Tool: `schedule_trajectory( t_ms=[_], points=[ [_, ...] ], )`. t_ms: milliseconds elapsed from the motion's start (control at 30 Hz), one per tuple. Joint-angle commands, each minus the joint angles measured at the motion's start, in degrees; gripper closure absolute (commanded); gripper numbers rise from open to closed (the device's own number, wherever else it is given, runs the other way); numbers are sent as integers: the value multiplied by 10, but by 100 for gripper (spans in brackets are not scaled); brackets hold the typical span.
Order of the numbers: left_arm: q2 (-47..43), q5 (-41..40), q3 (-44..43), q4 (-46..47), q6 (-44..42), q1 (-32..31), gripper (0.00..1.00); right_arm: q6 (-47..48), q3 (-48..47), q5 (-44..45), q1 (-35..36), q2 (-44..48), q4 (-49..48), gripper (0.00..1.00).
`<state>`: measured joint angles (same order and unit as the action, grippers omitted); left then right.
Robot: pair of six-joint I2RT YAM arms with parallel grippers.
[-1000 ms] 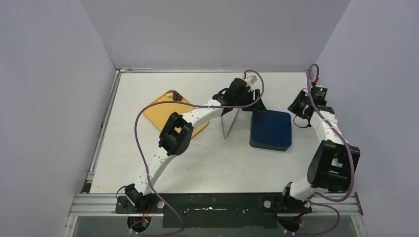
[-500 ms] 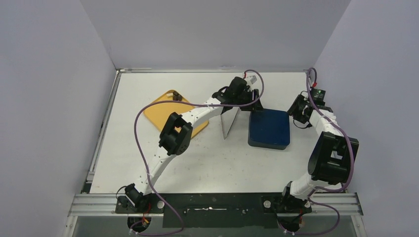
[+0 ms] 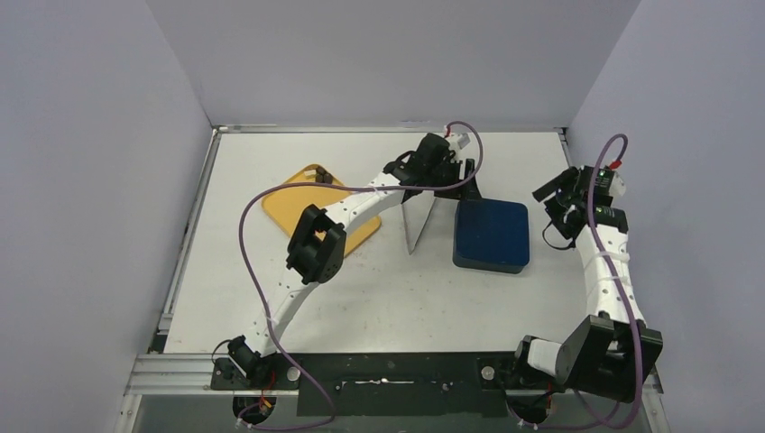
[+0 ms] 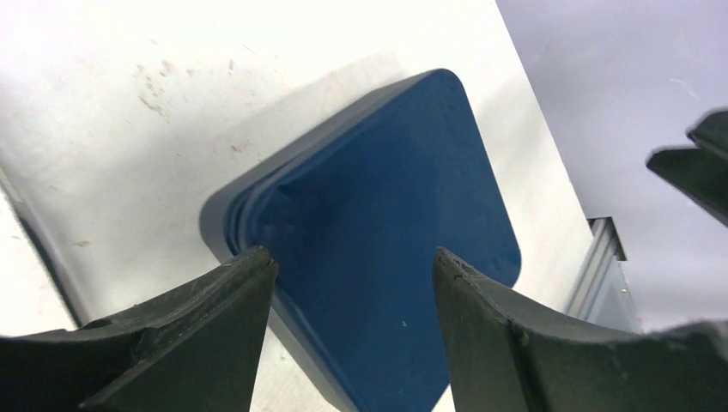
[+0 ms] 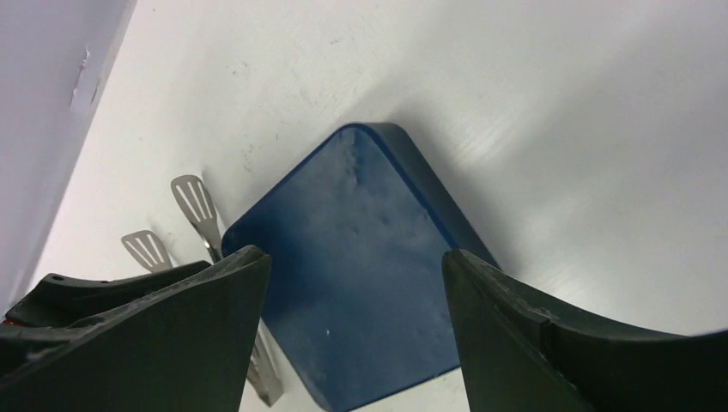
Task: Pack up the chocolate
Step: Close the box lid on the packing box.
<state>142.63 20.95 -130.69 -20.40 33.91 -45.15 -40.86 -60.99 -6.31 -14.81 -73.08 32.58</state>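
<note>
Chocolate (image 3: 321, 178): we count a few dark pieces at the yellow tray's (image 3: 285, 209) twelve o'clock corner. Blue box (image 3: 492, 236), at the tray's three o'clock: lidded, contents hidden. Left tool (image 4: 352, 266), right tool (image 5: 356, 257): jaws apart, empty.

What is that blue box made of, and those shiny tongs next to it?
The blue box looks like plastic, though I can't be sure. It is smooth with a dull sheen, rounded corners and faint scuffs. The tongs look like metal: silvery and shiny, with thin slotted tips.
</note>
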Motion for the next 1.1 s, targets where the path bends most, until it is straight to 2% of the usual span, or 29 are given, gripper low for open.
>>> schedule_trajectory(
  t_ms=[0,100,367,533,633,767,867,967,1067],
  points=[
    [2,-12,-45,2,-68,14,35,-131,35,42,10,46,69,24],
    [21,-12,-48,7,-76,18,35,-142,49,44,11,62,71,19],
    [44,40,-33,56,-97,21,33,-168,136,-9,31,82,77,19],
    [56,63,-31,54,-115,9,34,-199,219,-43,35,118,-16,22],
    [53,78,-25,30,-126,2,40,-200,231,-36,35,114,-48,25],
    [23,105,30,25,-119,1,46,-155,232,-44,35,89,-111,35],
    [0,129,79,34,-103,-3,53,-122,218,-42,24,52,-117,43],
    [-16,128,104,26,-112,-14,56,-80,203,-51,16,24,-125,54],
    [-27,126,123,21,-103,-25,60,-24,171,-30,11,-1,-99,58]
  ],
)
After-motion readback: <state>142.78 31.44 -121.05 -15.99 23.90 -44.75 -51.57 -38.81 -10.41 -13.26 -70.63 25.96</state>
